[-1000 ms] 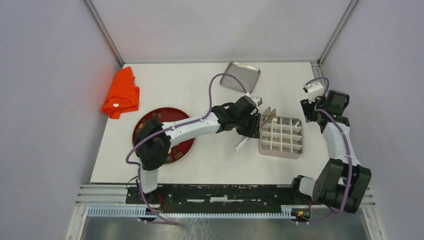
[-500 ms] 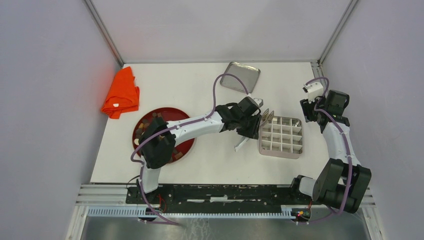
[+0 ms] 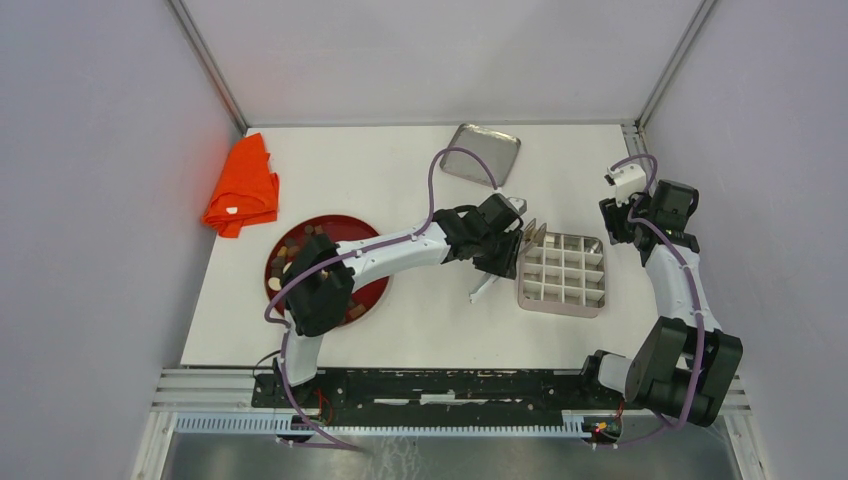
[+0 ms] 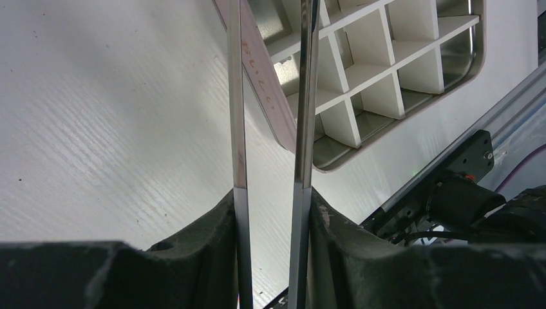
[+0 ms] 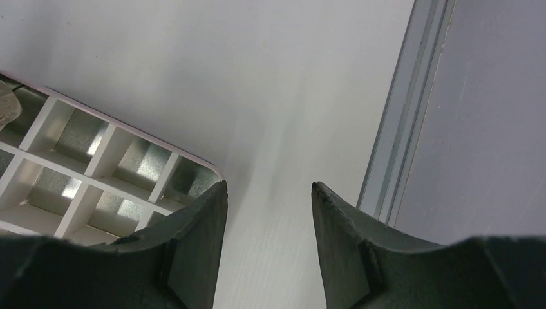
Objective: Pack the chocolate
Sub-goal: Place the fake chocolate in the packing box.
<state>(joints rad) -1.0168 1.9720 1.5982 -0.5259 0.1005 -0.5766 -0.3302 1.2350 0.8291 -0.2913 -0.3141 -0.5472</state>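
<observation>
Small brown and tan chocolate pieces (image 3: 288, 251) lie on a red plate (image 3: 345, 223) at the left, partly hidden under my left arm. My left gripper (image 3: 507, 250) (image 4: 270, 193) is shut on metal tongs (image 4: 239, 96), whose two blades run straight out between its jaws. The tongs' tips (image 3: 529, 232) hang over the far-left corner of a metal box with white dividers (image 3: 562, 273) (image 4: 380, 64). The tips lie outside the left wrist view, so whether they hold a piece is unclear. My right gripper (image 3: 619, 216) (image 5: 269, 187) stands open and empty beside the box's far-right corner.
The box's metal lid (image 3: 481, 153) lies at the back of the table. An orange cloth (image 3: 242, 186) sits at the far left. A white stick-like part (image 3: 483, 288) pokes out below the left gripper. A metal frame rail (image 5: 402, 122) borders the right edge.
The left arm's elbow has shifted slightly right and the tongs' tips have edged a little left at the box's corner. The right arm has not moved.
</observation>
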